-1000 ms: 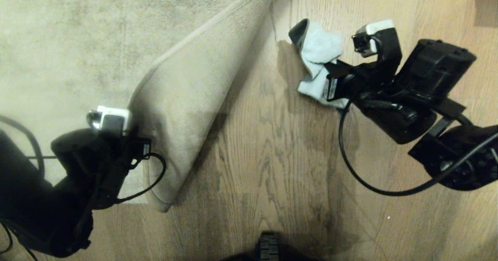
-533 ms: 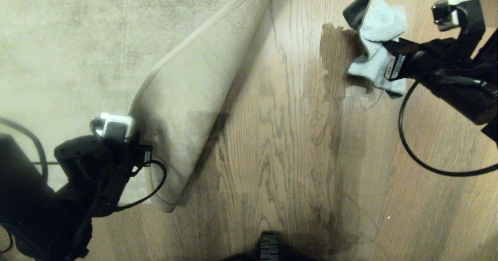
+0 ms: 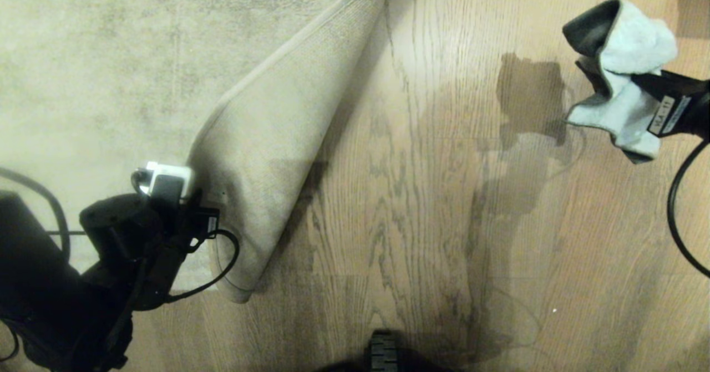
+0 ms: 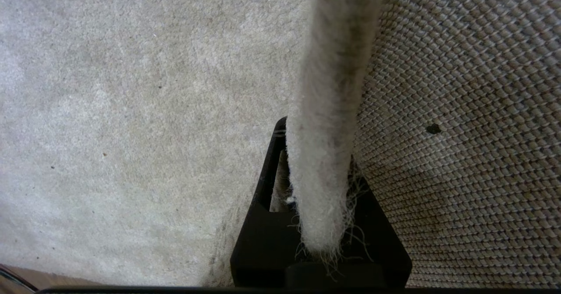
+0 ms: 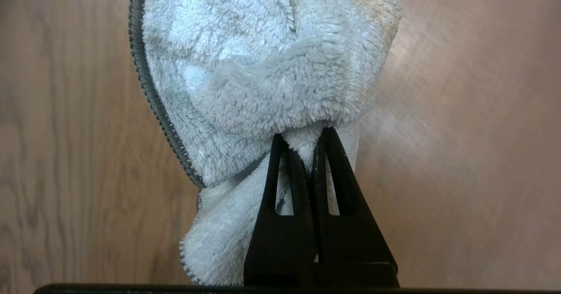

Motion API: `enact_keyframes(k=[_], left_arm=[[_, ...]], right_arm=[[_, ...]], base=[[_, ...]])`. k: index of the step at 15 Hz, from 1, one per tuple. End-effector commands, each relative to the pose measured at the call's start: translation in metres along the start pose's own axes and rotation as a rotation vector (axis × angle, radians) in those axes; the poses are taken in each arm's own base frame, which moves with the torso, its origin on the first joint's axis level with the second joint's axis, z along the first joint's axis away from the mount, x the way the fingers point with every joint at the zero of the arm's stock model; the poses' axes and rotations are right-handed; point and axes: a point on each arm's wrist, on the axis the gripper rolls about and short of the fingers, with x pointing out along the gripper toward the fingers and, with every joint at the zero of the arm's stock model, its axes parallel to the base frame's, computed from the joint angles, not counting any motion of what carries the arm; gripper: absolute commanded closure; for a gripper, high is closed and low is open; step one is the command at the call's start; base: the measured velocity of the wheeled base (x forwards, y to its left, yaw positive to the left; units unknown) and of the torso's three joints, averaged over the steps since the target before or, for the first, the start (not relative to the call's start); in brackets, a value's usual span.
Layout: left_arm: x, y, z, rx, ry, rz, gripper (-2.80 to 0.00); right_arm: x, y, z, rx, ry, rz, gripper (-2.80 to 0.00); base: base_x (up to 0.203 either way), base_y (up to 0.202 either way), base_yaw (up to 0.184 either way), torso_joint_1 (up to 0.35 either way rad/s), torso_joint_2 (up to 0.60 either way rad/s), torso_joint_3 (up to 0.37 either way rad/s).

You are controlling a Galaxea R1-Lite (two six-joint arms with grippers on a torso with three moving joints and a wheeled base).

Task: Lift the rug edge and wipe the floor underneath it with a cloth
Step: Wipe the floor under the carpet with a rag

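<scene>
The rug edge (image 3: 266,156) is folded back over the grey-beige rug, its tan woven backing (image 4: 460,132) facing up. At the fold's lower left my left gripper (image 3: 213,208) is shut on the rug edge (image 4: 326,110), whose fuzzy hem runs between the black fingers (image 4: 267,175). Bare oak floor (image 3: 416,222) lies beside the fold. At the far right, my right gripper (image 3: 643,86) is shut on the pale blue cloth (image 3: 627,83), which hangs bunched above the floor, well away from the rug. In the right wrist view the cloth (image 5: 263,66) bulges past the closed gripper (image 5: 303,136).
A dark wheel of the base (image 3: 383,355) shows at the bottom middle. A black cable (image 3: 679,217) loops from the right arm. A dark patch (image 3: 693,6) sits at the top right corner. The rug's pile (image 3: 111,56) covers the upper left.
My right gripper has carried the cloth rightward, away from the rug fold toward the picture's right edge. The left gripper keeps its hold on the rug edge, barely moved.
</scene>
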Motion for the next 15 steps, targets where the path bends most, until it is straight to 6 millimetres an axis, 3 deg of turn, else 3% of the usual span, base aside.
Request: enact_keyframes(k=[1, 9, 15], left_arm=[[0.0, 0.001, 0.004, -0.017, -0.041, 0.014, 0.0], [0.0, 0.0, 0.004, -0.015, -0.038, 0.01, 0.0], [0.0, -0.001, 0.004, -0.015, -0.039, 0.005, 0.0]], right_arm=[[-0.038, 0.003, -0.001, -0.007, -0.004, -0.019, 0.0], [-0.167, 0.039, -0.071, 0.016, 0.124, -0.002, 0.0], [-0.246, 0.06, -0.105, 0.018, 0.154, 0.004, 0.0]], base=[[0.0, 0.0, 0.0, 0.0, 0.0, 0.0], [0.0, 0.0, 0.0, 0.0, 0.0, 0.0], [0.0, 0.0, 0.0, 0.0, 0.0, 0.0]])
